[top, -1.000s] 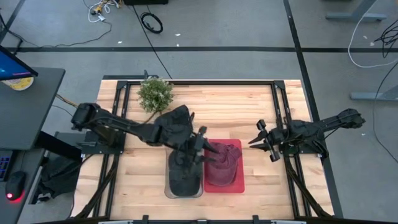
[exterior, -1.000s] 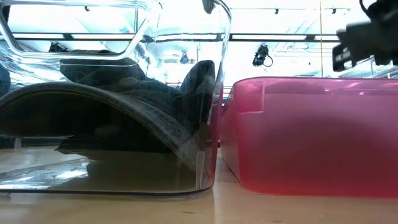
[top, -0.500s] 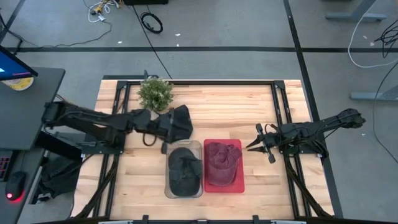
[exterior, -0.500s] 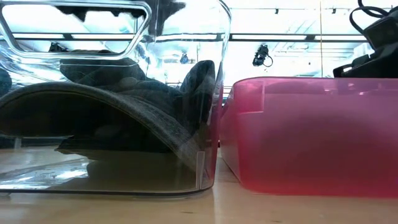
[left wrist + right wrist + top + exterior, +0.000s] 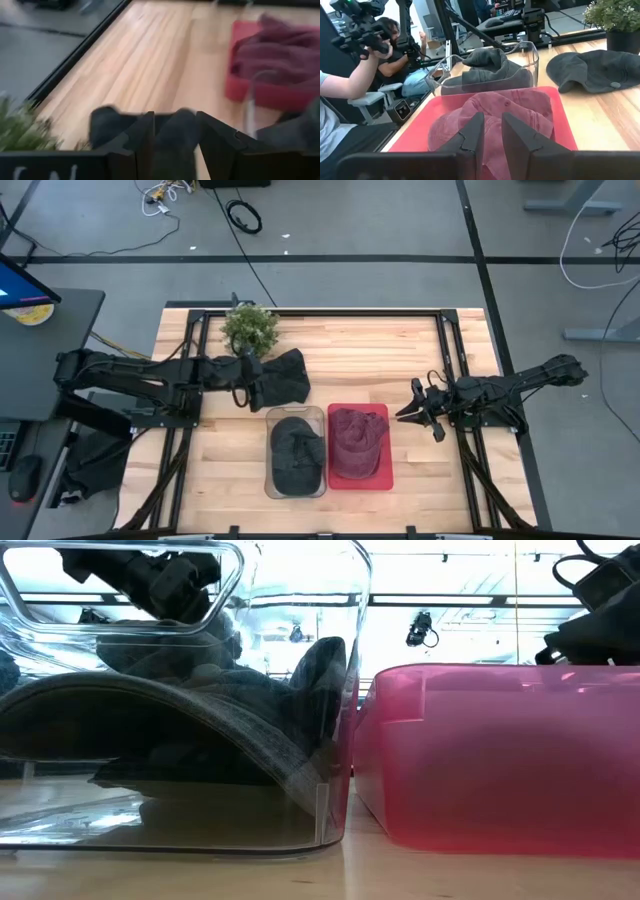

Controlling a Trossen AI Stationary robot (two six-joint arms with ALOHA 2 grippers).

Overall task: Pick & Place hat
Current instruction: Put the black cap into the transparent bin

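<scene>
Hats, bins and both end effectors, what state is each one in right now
Dark hat: inside clear bin.
Red hat: inside red bin.
Second dark hat: loose on the table.
Left end effector: over the second dark hat.
Right end effector: mostly closed, beside the red bin.

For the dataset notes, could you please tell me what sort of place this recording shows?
Probably a robotics lab: a wooden workbench on a black frame, loose cables on the taped grey floor, and seated people beside equipment.

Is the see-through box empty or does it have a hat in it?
It has a hat in it. From above, a dark hat fills the clear box, and the low view shows it curved against the clear wall.
</scene>
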